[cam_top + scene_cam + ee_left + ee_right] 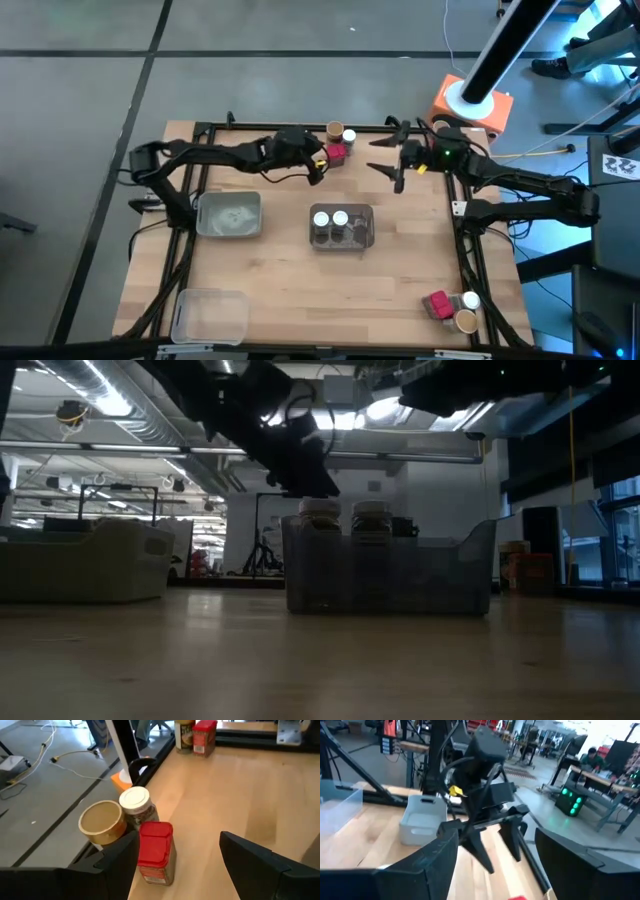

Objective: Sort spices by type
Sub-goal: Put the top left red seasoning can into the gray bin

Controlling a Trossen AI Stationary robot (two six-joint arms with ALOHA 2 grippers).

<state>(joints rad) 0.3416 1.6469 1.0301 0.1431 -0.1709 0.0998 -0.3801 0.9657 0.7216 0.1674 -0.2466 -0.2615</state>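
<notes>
left gripper (318, 166), fingers apart, hovers by the red packet (336, 153) at upper centre; right gripper (385, 153) open, idle at upper right. risk: closing could knock over the packet or clip the white-lid jar (136, 806) touching it.

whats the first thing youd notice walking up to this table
Probably the left gripper at the far edge, its fingers open beside a cluster of spices there: a red packet, a white-lidded jar and a tan-lidded jar. Next, the clear tray at the table's middle holding two white-lidded jars. The right gripper hangs open nearby, holding nothing.
</notes>
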